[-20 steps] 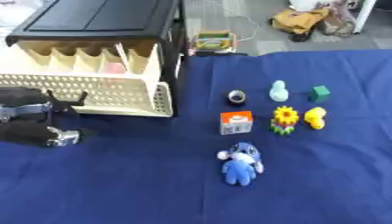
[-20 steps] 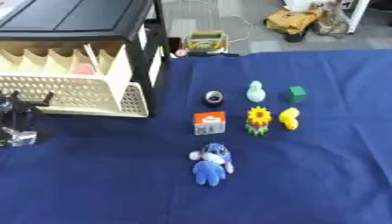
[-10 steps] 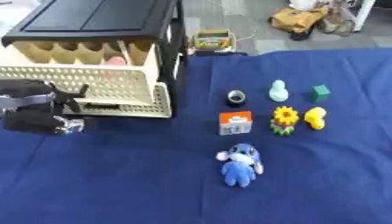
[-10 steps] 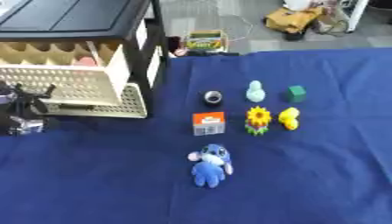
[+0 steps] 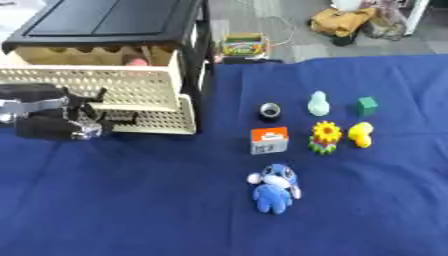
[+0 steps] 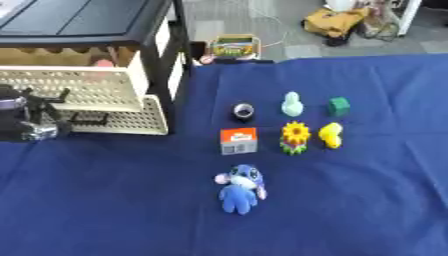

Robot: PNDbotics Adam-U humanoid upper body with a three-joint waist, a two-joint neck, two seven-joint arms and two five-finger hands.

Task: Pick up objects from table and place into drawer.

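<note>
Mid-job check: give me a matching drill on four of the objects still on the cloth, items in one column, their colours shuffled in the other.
Items:
1. plush toy
2. cube
3. duck
4. small box

Colours:
A. yellow
B. orange and white
C. blue
D. green

Pairs: 1-C, 2-D, 3-A, 4-B
</note>
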